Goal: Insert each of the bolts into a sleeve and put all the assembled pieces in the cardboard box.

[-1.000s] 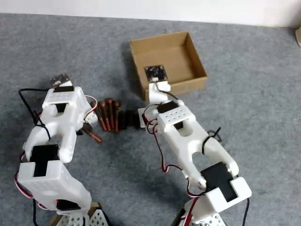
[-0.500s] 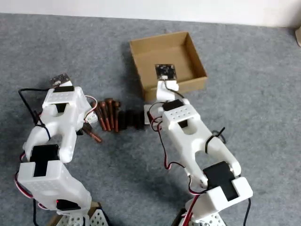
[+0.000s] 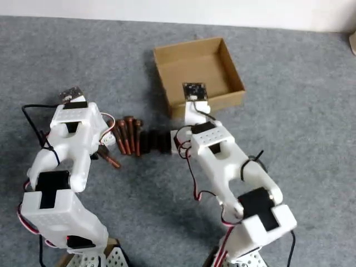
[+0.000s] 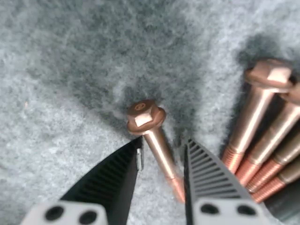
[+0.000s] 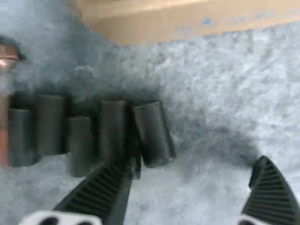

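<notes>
The left gripper (image 4: 161,143) stood released, jaws straddling a copper bolt (image 4: 146,118). Beside the cardboard box (image 5: 187,23), the right gripper (image 5: 193,165) gaped, the end sleeve (image 5: 152,133) just inside one jaw.

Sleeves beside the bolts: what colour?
The sleeves are plain black, no pattern. They show best in the right wrist view.

High view overhead, looking down, wrist views close past jaws (left shares bolts (image 4: 255,122), right sleeves (image 5: 112,126)).

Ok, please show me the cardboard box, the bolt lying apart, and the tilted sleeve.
cardboard box (image 3: 192,64), high view, bare inner floor.
bolt (image 4: 145,115), left wrist view, hexagonal head.
tilted sleeve (image 5: 152,133), right wrist view, its side.
</notes>
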`<state>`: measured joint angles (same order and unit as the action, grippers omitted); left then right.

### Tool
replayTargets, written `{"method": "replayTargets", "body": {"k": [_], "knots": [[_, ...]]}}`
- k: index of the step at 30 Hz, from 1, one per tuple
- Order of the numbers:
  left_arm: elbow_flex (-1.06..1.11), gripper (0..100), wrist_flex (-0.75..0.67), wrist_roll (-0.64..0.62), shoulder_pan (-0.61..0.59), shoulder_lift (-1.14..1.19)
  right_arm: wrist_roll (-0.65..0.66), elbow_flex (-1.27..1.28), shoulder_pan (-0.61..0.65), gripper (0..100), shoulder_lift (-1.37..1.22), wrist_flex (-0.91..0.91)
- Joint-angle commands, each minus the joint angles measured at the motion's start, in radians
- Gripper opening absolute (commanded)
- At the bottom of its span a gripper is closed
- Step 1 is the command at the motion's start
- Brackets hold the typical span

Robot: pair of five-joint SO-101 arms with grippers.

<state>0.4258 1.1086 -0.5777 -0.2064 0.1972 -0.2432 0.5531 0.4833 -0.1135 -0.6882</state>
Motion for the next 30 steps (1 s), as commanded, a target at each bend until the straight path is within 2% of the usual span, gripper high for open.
{"method": "replayTargets", "body": {"k": [1,4,9,22,24,28,30], "knots": [[-0.007,15,-0.028,-0.002,-0.005,-0.002,0.031,-0.056,0.021,33.9,-0.081,-0.007],[-0.007,15,-0.028,-0.002,-0.005,-0.002,0.112,-0.162,0.050,33.9,-0.150,-0.104],[-0.007,15,-0.026,0.000,-0.005,-0.002,0.110,-0.280,0.045,33.9,-0.243,-0.180],[-0.007,15,-0.026,0.000,-0.005,-0.004,0.117,-0.335,0.048,32.6,-0.269,-0.194],[-0.007,15,-0.026,0.000,-0.005,-0.004,0.117,-0.335,0.050,25.6,-0.269,-0.217],[-0.007,15,-0.026,0.000,-0.005,-0.004,0.115,-0.335,0.050,0.0,-0.269,-0.246],[-0.007,15,-0.026,0.000,-0.005,-0.004,0.115,-0.335,0.051,2.1,-0.269,-0.249]]}}
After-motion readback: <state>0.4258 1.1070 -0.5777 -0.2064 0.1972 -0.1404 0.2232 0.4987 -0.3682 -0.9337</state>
